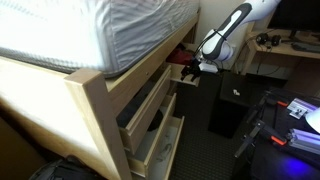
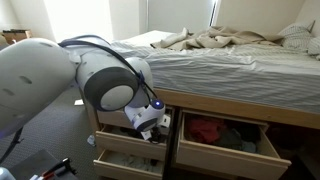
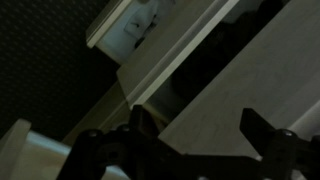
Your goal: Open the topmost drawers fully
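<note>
A bedroom: a blond-wood bed carries a striped mattress over two rows of storage. The topmost drawers sit directly under the bed rail. One of them, the red-clothes drawer, stands well out with its contents exposed, though I judge it may have some travel left. The second top drawer, just beside it, is only partly out, and a lower drawer beneath it is ajar too.

The gripper hangs at the top row, near where the two top drawers meet. In the wrist view its fingers are spread wide with nothing between them. Beyond them are pale wood panels, a dark gap, dark carpet and an open drawer with pale contents, and I cannot tell which drawer each panel belongs to.

The fronts are plain and have no handles, so the sound approach is probably to drop one finger behind the top lip of the front, inside the box. The pull should then run straight out from the bed, level with the runners, since a skewed pull is likely to jam a wide drawer. Keep the finger shallow so it does not catch the clothes, and keep the wrist above the protruding lower drawer and below the mattress edge. Ease off as resistance rises at the end of travel.
</note>
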Controlling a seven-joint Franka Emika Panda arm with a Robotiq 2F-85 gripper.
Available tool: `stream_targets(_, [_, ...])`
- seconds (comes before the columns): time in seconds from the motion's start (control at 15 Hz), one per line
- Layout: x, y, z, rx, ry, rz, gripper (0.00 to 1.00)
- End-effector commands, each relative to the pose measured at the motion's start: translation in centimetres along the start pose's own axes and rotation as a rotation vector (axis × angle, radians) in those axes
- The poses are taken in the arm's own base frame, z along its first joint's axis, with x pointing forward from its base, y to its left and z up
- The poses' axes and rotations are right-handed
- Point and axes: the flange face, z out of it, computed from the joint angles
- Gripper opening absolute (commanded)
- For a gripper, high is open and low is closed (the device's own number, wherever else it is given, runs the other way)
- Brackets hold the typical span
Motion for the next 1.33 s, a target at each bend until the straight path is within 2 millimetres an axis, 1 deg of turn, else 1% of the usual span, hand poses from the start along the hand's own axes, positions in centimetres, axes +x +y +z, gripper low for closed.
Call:
stream_targets(0.0, [-1.4, -1.4, 1.4, -0.001, -0.047, -0.026, 1.00])
stream_targets(0.07, [-2.5, -2.6, 2.3, -0.008, -0.081, -0.046, 1.00])
stream_targets(0.13, [-2.9, -3.4, 2.8, -0.013, -0.093, -0.059, 1.00])
stream_targets(0.2, [-3.0, -3.7, 2.9, -0.016, -0.096, -0.065, 1.00])
stream_targets(0.27, [-2.6, -3.2, 2.7, -0.057, -0.076, -0.080, 1.00])
stream_targets(0.33, [-2.8, -3.0, 3.3, -0.046, -0.139, -0.087, 1.00])
stream_targets(0.4, [-3.4, -3.6, 4.0, 0.014, -0.221, -0.098, 1.00])
stream_targets(0.53, [-4.8, -5.0, 5.6, 0.081, -0.311, -0.117, 1.00])
stream_targets(0.73, [-7.4, -8.0, 7.7, 0.169, -0.466, -0.125, 1.00])
stream_targets(0.87, [-8.9, -10.5, 8.4, 0.268, -0.522, -0.074, 1.00])
stream_targets(1.0, [-11.0, -13.5, 9.7, 0.360, -0.498, -0.005, 1.00])
stream_targets(1.13, [-12.7, -17.0, 11.6, 0.430, -0.460, 0.077, 1.00])
stream_targets(1.2, [-13.5, -18.3, 12.4, 0.458, -0.434, 0.116, 1.00])
stream_targets(1.27, [-14.4, -18.9, 12.5, 0.485, -0.406, 0.149, 1.00])
